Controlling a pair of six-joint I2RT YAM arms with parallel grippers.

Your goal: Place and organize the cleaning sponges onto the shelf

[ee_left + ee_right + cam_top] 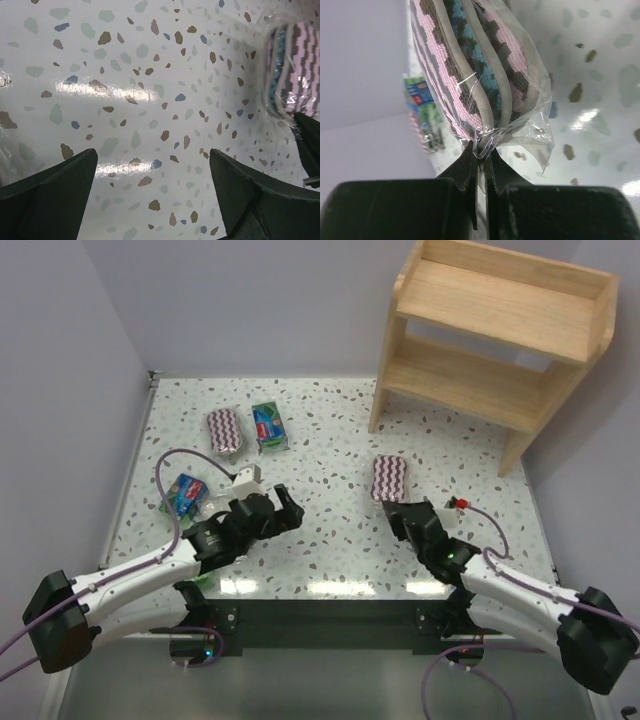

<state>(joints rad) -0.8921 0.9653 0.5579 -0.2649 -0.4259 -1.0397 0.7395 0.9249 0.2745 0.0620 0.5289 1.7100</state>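
The wooden two-tier shelf (pixel 500 335) stands at the far right with both tiers bare. A zigzag-striped sponge pack (pixel 391 478) lies in front of it, and my right gripper (pixel 407 510) is shut on the near edge of its clear wrap. The right wrist view shows that pack (pixel 470 65) on edge, its wrap pinched between the jaws of the right gripper (pixel 481 150). At the back left lie a second zigzag pack (pixel 224 430) and a green pack (pixel 269 426). Another green pack (pixel 186 494) sits beside my left arm. My left gripper (pixel 285 508) (pixel 152 165) hangs open over bare table.
The speckled table (pixel 330 440) meets grey walls on the left and at the back. The left wrist view catches the held zigzag pack (pixel 295 70) at its right edge. A green pack (pixel 422 110) shows behind the held one in the right wrist view.
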